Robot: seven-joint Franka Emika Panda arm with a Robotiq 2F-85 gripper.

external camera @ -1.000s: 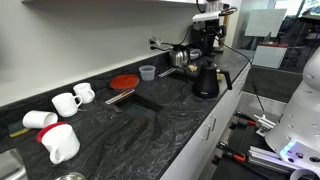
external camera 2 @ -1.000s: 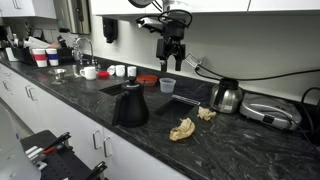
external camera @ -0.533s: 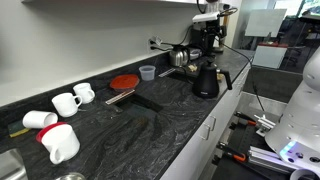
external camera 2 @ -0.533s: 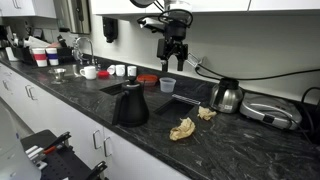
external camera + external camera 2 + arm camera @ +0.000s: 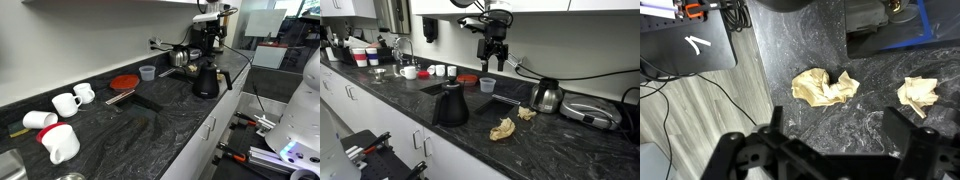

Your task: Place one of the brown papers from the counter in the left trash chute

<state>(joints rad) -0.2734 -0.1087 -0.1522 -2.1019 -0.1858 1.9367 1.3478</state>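
Two crumpled tan-brown papers lie on the dark stone counter: one (image 5: 502, 128) near the front edge, one (image 5: 526, 113) just behind it. The wrist view shows them from above, the larger paper (image 5: 825, 86) in the middle and the smaller paper (image 5: 918, 94) at the right. My gripper (image 5: 492, 50) hangs high above the counter, open and empty, well away from the papers. In the wrist view the gripper (image 5: 835, 150) frames bare counter below the larger paper. Two rectangular chute openings are cut into the counter, one (image 5: 438, 87) beside the black kettle and one (image 5: 504, 101) nearer the papers.
A black kettle (image 5: 451, 104) stands near the front edge. A silver kettle (image 5: 546, 96), a small grey cup (image 5: 488, 85), a red round disc (image 5: 467, 79) and white mugs (image 5: 70, 100) stand along the counter. The floor (image 5: 700, 110) lies beyond the counter edge.
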